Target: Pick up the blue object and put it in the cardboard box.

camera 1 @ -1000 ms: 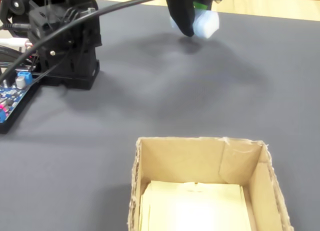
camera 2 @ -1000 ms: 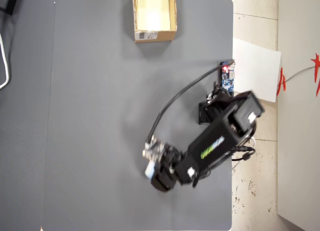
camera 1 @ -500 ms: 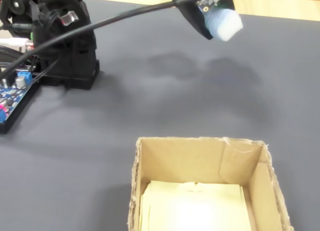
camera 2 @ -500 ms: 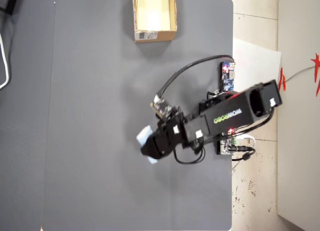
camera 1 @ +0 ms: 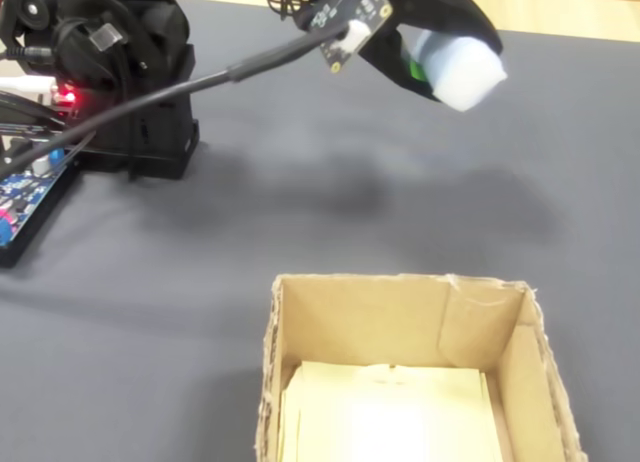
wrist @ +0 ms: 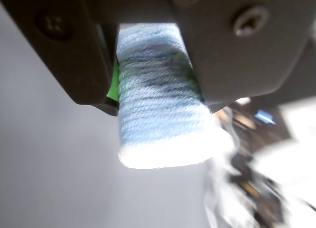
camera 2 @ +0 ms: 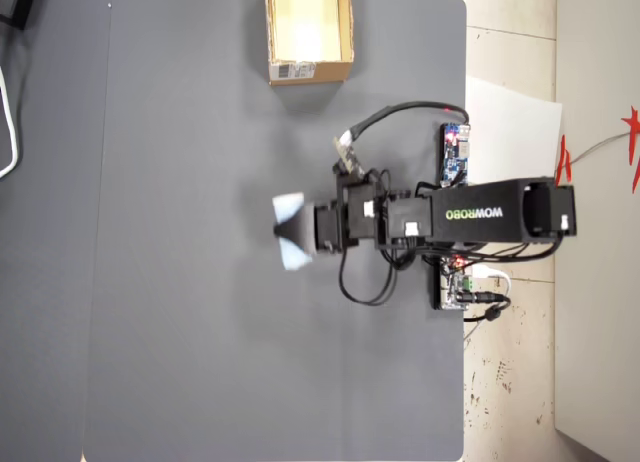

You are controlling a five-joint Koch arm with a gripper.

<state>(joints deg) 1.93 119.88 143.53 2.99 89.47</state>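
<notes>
End effector (wrist: 153, 97) clamped on the blue object (wrist: 160, 104), which sticks out past the jaw tips. Object held in the air above the grey bench (camera 2: 200, 332), well apart from the cardboard box (camera 2: 343, 27) at the bench's far edge in the overhead view.

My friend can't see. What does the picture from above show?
A black robot arm reaches left over a gray table, its gripper holding the pale blue object. The open cardboard box sits apart at the table's top edge.
</notes>
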